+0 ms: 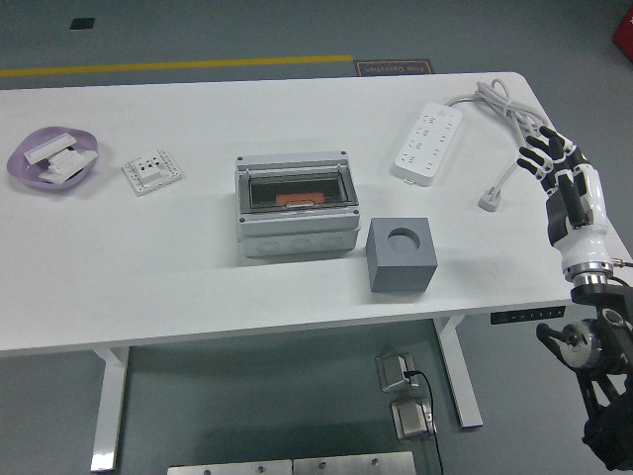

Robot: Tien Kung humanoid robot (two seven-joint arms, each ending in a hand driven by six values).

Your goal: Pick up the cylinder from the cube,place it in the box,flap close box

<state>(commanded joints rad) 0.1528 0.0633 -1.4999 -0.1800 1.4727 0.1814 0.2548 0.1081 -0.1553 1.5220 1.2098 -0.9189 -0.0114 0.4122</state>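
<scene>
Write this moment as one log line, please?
right hand: open, at table's right edge, holding nothing | box: lid closed | cube: hole empty | left hand: not visible

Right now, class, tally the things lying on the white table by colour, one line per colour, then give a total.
Grey: 2, the box and the cube
White: 2, the power strip and the socket plate
Purple: 1, the dish of white parts
Total: 5

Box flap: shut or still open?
Shut. The clear flap lies flat on the grey box, with an orange item visible beneath it. The right hand is open at the table's right edge.
</scene>
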